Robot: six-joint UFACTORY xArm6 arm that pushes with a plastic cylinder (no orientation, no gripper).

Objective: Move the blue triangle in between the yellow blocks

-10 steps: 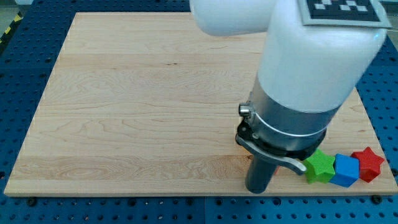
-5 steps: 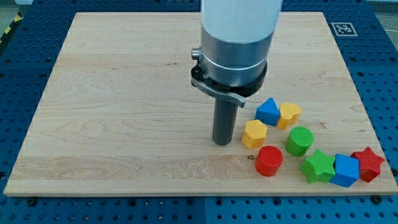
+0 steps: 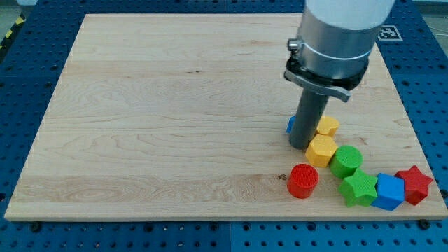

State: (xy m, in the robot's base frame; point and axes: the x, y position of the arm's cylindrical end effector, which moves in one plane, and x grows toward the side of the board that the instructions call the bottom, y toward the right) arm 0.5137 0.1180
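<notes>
A: Status on the blue triangle (image 3: 289,124)?

B: Mostly hidden. Only a sliver shows at the left edge of the rod, right-centre of the frame. My tip (image 3: 300,145) sits right in front of it, touching or nearly so; can't tell which.

A: And the yellow blocks?

B: One yellow block (image 3: 327,126) just right of the rod, the other yellow block (image 3: 321,150) just below-right of my tip. They look almost touching each other, so hardly any gap between them.

A: So task done?

B: Judging by this, no. The triangle's left of the pair, not between them. The gap prob needs opening, or the triangle wedged in from the left.

A: Jaws?

B: None on this rig, just the rod, so no jaw state to give.

A: Room to move?

B: Plenty of desk (image 3: 154,119) to the left & top. Crowded at lower right: green cylinder (image 3: 346,160), red cylinder (image 3: 303,180), green star (image 3: 358,188), blue cube (image 3: 389,192), red star (image 3: 414,185), the last three close to the desk's bottom-right edge. A push rightward risks shunting those.
</notes>
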